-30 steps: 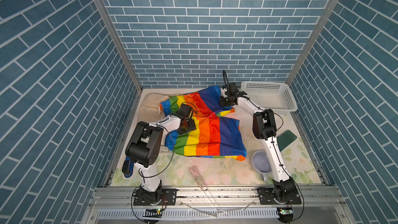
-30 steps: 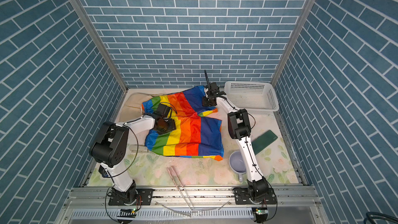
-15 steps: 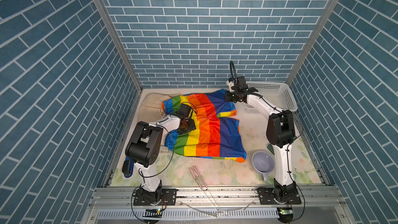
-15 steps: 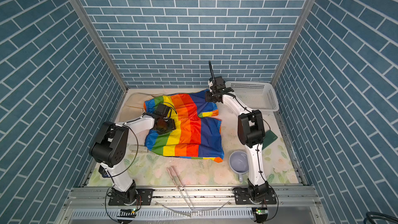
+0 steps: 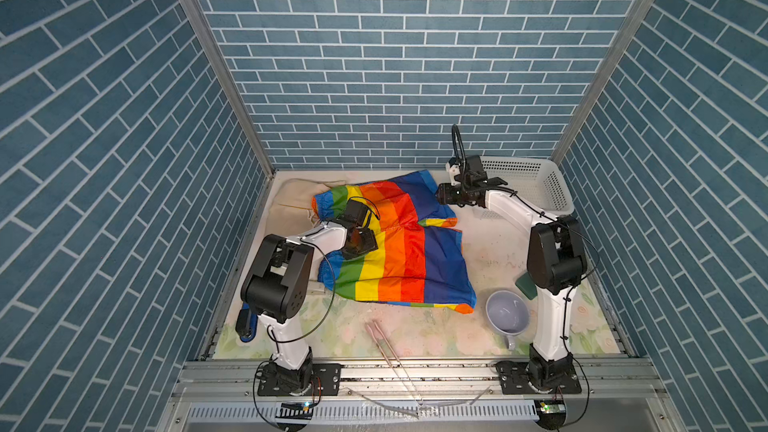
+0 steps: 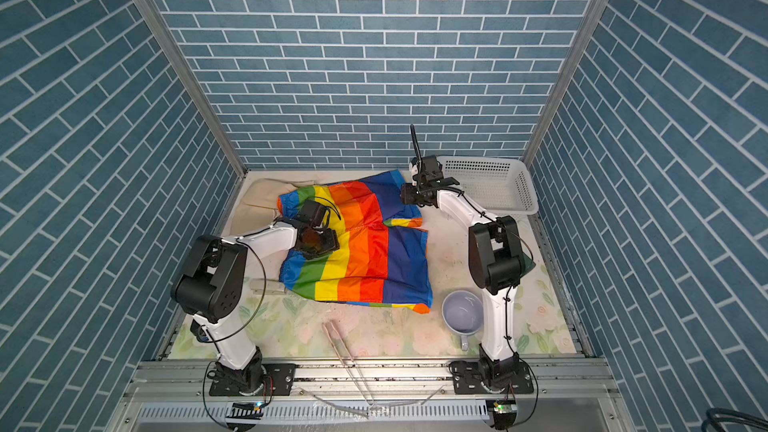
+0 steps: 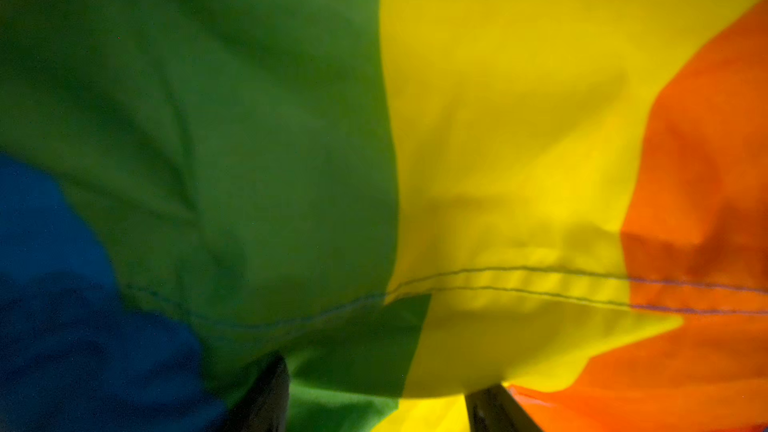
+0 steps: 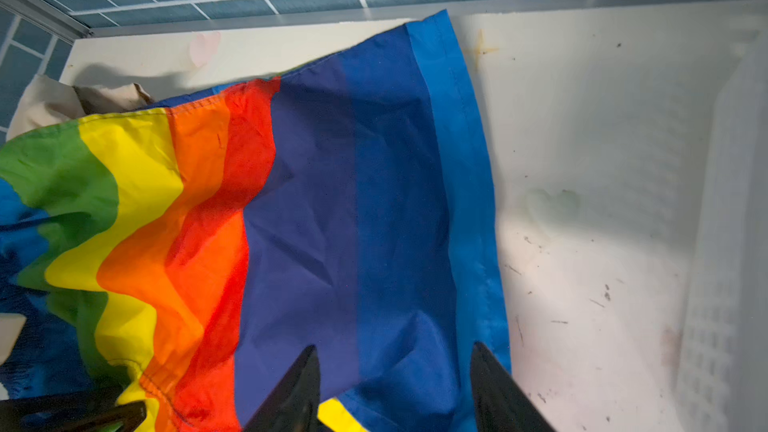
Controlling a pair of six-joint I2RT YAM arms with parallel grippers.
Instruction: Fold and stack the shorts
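Observation:
The rainbow-striped shorts (image 5: 399, 251) (image 6: 365, 251) lie spread out in the middle of the table in both top views. The beige shorts (image 5: 297, 197) (image 8: 45, 101) lie bunched at the far left, partly under them. My left gripper (image 5: 357, 243) (image 7: 378, 384) rests on the green and yellow stripes near the waist. Its fingers stand apart, open, with cloth filling the wrist view. My right gripper (image 5: 442, 197) (image 8: 395, 349) hovers open over the blue hem of the far leg, with nothing pinched.
A white perforated basket (image 5: 528, 184) stands at the back right, close behind the right gripper. Near the front right sit a lilac mug (image 5: 507, 313) and a dark green object (image 5: 524, 284). Pink tongs (image 5: 382, 342) lie across the front edge.
My right gripper pulled the far leg's blue edge to the right, flattening it, then opened and let it go. The left arm stayed put.

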